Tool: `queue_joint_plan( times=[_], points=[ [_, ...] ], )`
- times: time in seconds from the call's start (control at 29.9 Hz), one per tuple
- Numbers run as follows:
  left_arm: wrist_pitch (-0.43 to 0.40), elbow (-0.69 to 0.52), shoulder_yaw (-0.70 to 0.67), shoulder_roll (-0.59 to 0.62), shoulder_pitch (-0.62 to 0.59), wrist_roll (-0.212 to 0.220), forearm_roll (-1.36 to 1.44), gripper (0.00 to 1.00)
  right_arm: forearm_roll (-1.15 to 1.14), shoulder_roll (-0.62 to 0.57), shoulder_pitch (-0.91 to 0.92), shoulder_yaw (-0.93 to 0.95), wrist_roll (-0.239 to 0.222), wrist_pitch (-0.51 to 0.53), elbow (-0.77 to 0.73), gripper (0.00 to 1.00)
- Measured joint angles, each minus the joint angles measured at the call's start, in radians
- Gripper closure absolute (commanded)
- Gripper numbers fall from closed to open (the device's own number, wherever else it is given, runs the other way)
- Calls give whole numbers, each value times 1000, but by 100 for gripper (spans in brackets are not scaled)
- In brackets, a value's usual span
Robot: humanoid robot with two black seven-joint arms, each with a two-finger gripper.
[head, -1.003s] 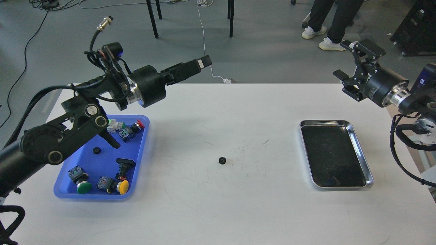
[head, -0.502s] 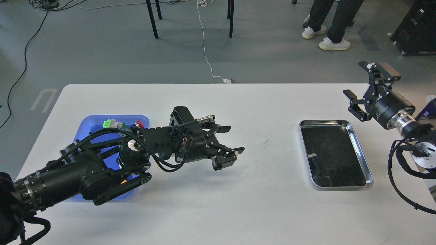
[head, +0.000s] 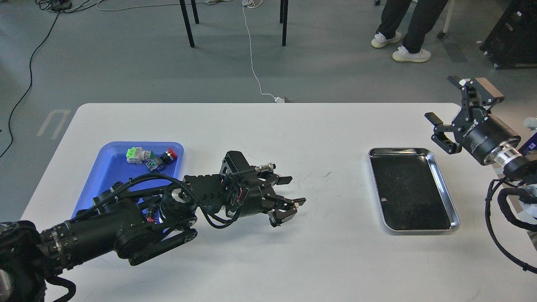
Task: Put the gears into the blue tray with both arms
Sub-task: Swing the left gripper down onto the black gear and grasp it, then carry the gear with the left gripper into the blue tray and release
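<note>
My left arm lies low across the table from the blue tray toward the middle. At its far end, my left gripper stands open just above the white tabletop, its fingers spread. No gears show: the spot under and behind this gripper is hidden by it, and the arm hides the near half of the tray. My right gripper hangs open and empty in the air past the table's far right corner.
Push-button switches lie in the far end of the blue tray. A shiny silver metal tray with a dark bottom sits at the right. A person's legs and chair legs stand on the floor beyond the table.
Over the last second my left arm swung down from above the blue tray to the table's middle, then shifted a little nearer and right. The gear seen there is now hidden. My right gripper drifted right.
</note>
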Motion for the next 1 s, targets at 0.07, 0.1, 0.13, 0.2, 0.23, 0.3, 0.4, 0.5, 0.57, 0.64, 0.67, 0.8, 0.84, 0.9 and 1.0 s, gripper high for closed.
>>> queue_joint_plan(
  times=[0.07, 0.1, 0.13, 0.2, 0.23, 0.3, 0.4, 0.5, 0.57, 0.64, 0.67, 0.8, 0.84, 0.9, 1.0],
  points=[
    [0, 7, 1, -3, 10, 0, 0, 36, 4, -2, -23, 8, 4, 12, 1, 1],
    [0, 12, 2, -5, 14, 1, 0, 36, 11, -2, -32, 12, 4, 15, 1, 1],
    [0, 18, 2, -7, 15, 3, 0, 36, 18, -1, -38, 14, 4, 16, 2, 1],
    [0, 42, 2, -16, 16, 10, 0, 36, 29, 2, -45, 17, 5, 18, 3, 1],
    [0, 55, 2, -19, 16, 11, 0, 36, 32, 3, -46, 18, 5, 18, 4, 1],
    [0, 80, 2, -23, 14, 14, 0, 37, 34, 5, -47, 21, 5, 18, 4, 1],
    [0, 94, 2, -22, 13, 14, 0, 43, 35, 8, -47, 28, 5, 18, 4, 1],
    [0, 107, 3, -20, 15, 15, 0, 48, 35, 9, -48, 31, 5, 18, 5, 1],
    [0, 124, 4, -20, 16, 16, 0, 51, 35, 11, -48, 32, 5, 18, 6, 1],
    [0, 136, 4, -20, 17, 16, 0, 54, 35, 12, -48, 35, 5, 18, 8, 1],
    [0, 138, 4, -20, 17, 16, 0, 55, 35, 12, -48, 38, 5, 18, 8, 1],
    [0, 144, 4, -15, 24, 14, 0, 65, 35, 13, -48, 55, 5, 18, 10, 1],
    [-1, 147, 4, -13, 25, 14, 0, 67, 35, 14, -48, 61, 5, 18, 10, 1],
    [-1, 153, 4, -11, 26, 14, 0, 71, 34, 16, -47, 70, 5, 18, 10, 1],
    [-1, 158, 4, -7, 27, 14, 0, 78, 34, 20, -46, 79, 5, 18, 11, 1]
  ],
)
